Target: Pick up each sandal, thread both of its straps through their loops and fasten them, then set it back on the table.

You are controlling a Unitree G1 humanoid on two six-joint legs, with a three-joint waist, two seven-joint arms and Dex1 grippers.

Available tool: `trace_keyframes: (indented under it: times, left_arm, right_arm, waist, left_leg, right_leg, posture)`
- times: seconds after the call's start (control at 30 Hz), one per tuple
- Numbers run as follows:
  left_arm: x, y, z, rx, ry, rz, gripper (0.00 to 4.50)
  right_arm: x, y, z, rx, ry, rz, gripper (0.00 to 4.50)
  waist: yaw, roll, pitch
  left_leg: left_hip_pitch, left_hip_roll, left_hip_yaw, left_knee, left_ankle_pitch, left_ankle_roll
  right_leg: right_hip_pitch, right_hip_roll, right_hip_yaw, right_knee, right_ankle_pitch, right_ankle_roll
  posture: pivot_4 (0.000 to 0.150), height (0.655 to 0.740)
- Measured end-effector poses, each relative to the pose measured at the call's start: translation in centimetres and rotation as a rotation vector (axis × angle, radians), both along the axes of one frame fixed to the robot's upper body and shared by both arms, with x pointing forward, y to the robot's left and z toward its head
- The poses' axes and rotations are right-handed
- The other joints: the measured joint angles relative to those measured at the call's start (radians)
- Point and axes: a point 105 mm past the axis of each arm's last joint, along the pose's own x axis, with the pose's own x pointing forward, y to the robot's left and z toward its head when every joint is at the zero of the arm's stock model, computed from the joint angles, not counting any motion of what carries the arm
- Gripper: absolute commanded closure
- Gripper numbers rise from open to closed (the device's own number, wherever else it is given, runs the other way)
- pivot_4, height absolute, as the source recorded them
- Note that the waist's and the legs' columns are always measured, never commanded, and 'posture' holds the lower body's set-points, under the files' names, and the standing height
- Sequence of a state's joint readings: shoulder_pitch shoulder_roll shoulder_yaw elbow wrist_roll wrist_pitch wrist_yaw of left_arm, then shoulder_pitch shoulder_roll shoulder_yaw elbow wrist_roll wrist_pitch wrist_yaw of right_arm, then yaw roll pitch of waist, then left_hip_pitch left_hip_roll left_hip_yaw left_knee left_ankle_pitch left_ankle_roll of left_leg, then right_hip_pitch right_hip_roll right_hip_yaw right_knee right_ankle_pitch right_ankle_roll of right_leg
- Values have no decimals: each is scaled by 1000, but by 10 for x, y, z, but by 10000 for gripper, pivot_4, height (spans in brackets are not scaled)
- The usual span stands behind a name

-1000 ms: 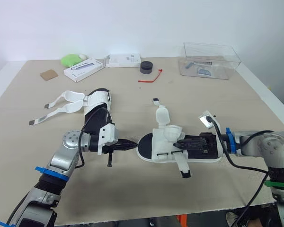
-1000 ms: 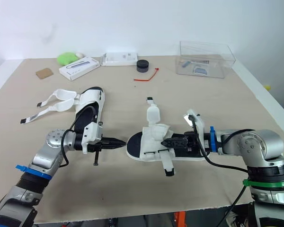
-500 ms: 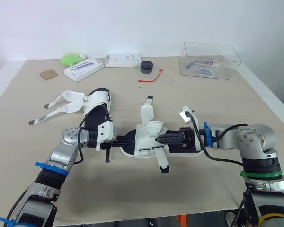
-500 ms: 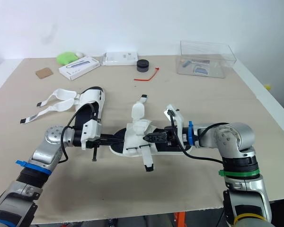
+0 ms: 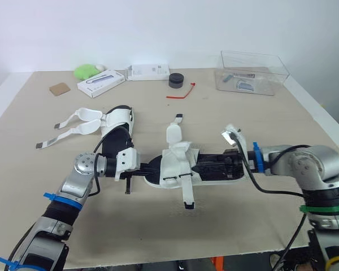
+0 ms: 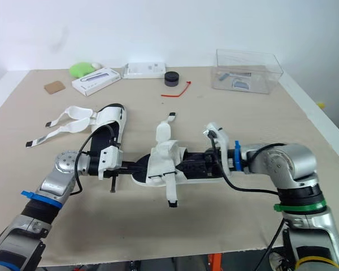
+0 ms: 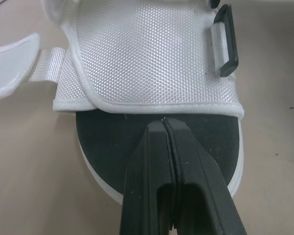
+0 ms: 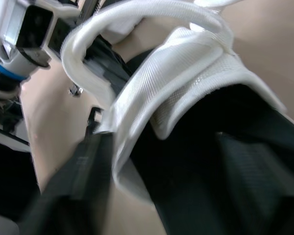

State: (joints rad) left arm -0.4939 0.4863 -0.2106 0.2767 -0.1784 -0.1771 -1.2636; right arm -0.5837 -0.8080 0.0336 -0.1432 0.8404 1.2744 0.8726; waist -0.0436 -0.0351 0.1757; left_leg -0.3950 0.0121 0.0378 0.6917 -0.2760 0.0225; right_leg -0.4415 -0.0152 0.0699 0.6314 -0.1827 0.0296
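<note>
Sandal (image 5: pixel 181 164) is lying mid-counter (image 5: pixel 243 124), straps loose, as the left tool (image 7: pixel 164 121), pinched shut, is pressing its toe and the right tool (image 6: pixel 185 167), opening, is reaching its heel, apparently preparing the lift.

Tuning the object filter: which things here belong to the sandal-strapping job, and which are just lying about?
Job: middle sandal; second sandal with loose straps; left gripper; right gripper.
Lying about: green object, near white box, far white box, black puck, red tie, clear container, cardboard piece.
</note>
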Motion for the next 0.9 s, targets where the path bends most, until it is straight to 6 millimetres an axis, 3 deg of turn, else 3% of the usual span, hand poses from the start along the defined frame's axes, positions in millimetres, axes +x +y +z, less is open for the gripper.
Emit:
trace_keyframes:
  times: [0.17,0.23,0.37,0.53,0.67,0.77,0.8,0.83,0.9]
  left_arm:
    - [1,2,-2,-1,7,15,45000]
    - [2,2,-2,-1,7,16,45000]
    - [2,2,-2,-1,12,20,45000]
    - [3,0,-2,-4,15,20,45000]
    - [3,0,-2,-3,21,20,45000]
    - [3,0,-2,0,24,21,45000]
    - [3,0,-3,1,25,22,45000]
    - [3,0,-2,1,24,22,45000]
    - [3,0,-2,1,22,19,45000]
  right_arm:
    - [-12,-25,22,-17,-47,-23,517]
    - [-27,-21,25,-1,-30,31,517]
    - [-64,5,7,34,57,173,517]
    - [-59,14,-17,1,69,107,517]
    - [-50,19,-26,4,61,51,517]
    - [-46,22,-27,13,64,35,8528]
    - [-45,27,-27,27,65,34,14766]
    - [-46,29,-28,35,68,39,17104]
    - [-47,33,-31,38,81,44,26728]
  waist:
    - [1,0,0]
    - [1,0,0]
    - [2,0,-1]
    - [1,-1,-1]
    - [1,-1,-2]
    - [1,-1,-2]
    - [1,-1,-2]
    - [1,-1,-2]
    - [1,-1,-2]
  left_leg:
    - [1,0,0,0,0,0]
    - [2,1,-1,0,0,0]
    - [3,1,-1,0,0,0]
    - [3,0,1,3,1,0]
    - [3,0,1,3,1,0]
    - [3,0,1,3,1,0]
    - [3,0,1,3,1,1]
    - [3,0,1,3,1,1]
    - [3,1,1,3,1,1]
  right_leg:
    - [1,0,0,0,-2,3]
    - [2,1,0,0,-3,4]
    - [2,1,-1,0,-2,4]
    - [3,0,1,0,0,5]
    - [3,0,1,0,0,5]
    - [3,0,1,0,1,5]
    - [3,0,1,0,1,5]
    - [3,1,1,0,1,5]
    - [3,1,1,0,1,5]
  posture:
    - [1500,7400]
    - [1500,7400]
    - [1500,7400]
    - [1500,7400]
    - [1500,7400]
    - [1500,7400]
    - [1500,7400]
    - [1500,7400]
    - [1500,7400]
